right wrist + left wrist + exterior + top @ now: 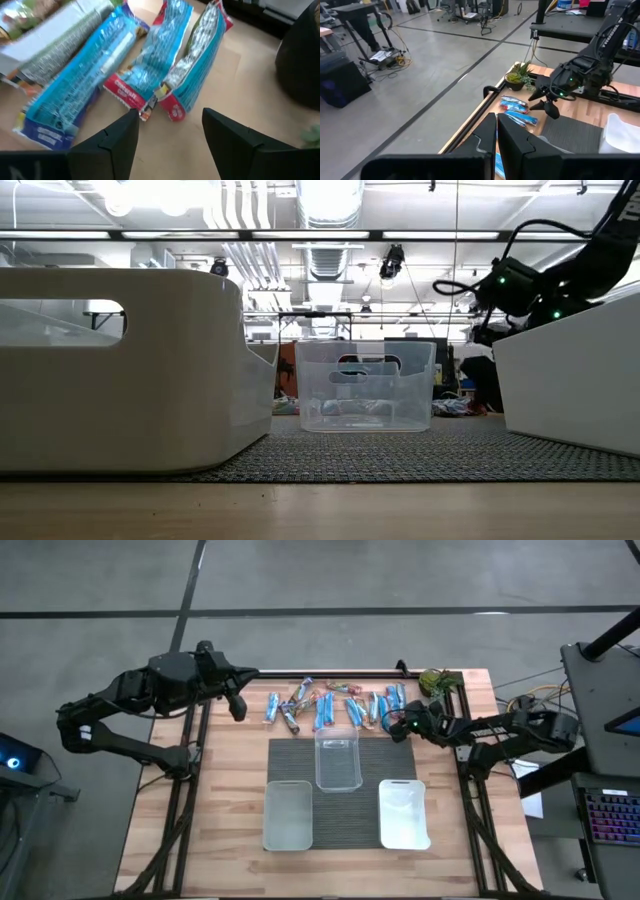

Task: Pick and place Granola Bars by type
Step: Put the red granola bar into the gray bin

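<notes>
The sorting has barely begun, judging by the tubs. In the high view three plastic tubs sit on and around a dark ribbed mat [335, 795] in the middle of the wooden table [230, 790]: the centre tub [338, 759], the lower-left tub [288, 815] and the lower-right tub [404, 813]. All three look empty from above. From table height the middle tub [366, 387] shows nothing clearly inside it, though wrappers behind it shine through its wall.

The granola bars [335, 707] lie scattered in a band along the upper edge of the table, above the mat, mostly bright blue with a few orange and dark ones mixed in. Every bar visible is in that band, so the whole pile seems left to be moved.

The right gripper [403, 726] hovers at the right end of that band, near the small green plant [436, 683] at the table's upper right corner. Its wrist camera shows the right gripper [170, 135] with fingers spread apart and nothing between them, poised just above a blue-wrapped bar [195, 60] with red ends, beside two more blue bars. This looks like the approach for a pick.

The left gripper [238, 705] waits at the upper left of the table, at the left end of the bars, fingers [487, 137] pressed together and holding nothing.
</notes>
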`<state>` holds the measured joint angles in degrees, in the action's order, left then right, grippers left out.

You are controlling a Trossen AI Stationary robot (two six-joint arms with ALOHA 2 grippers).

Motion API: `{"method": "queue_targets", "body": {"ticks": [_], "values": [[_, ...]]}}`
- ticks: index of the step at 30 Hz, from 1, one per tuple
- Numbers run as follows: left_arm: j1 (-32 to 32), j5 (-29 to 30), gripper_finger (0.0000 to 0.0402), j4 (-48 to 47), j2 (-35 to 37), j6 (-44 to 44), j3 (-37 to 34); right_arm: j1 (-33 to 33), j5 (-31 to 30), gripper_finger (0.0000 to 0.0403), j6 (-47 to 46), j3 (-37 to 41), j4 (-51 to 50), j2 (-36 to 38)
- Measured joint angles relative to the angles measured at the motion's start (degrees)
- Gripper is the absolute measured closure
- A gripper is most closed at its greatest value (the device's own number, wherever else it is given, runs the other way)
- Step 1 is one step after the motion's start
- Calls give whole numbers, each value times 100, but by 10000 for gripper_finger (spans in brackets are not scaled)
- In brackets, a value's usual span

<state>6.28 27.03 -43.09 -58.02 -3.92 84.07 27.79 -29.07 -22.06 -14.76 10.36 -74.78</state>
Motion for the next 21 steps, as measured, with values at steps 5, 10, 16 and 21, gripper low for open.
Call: {"method": "queue_targets", "body": {"ticks": [5,10,16,21], "values": [[1,8,401,0,0,22,0,2,-5,193,-14,0,495,-456],[1,8,401,0,0,24,0,-4,-70,193,-51,-13,765,-775],[1,8,401,0,2,26,0,9,-215,195,13,-24,904,-849],[1,8,401,0,2,27,0,41,-241,201,24,-27,899,-857]]}}
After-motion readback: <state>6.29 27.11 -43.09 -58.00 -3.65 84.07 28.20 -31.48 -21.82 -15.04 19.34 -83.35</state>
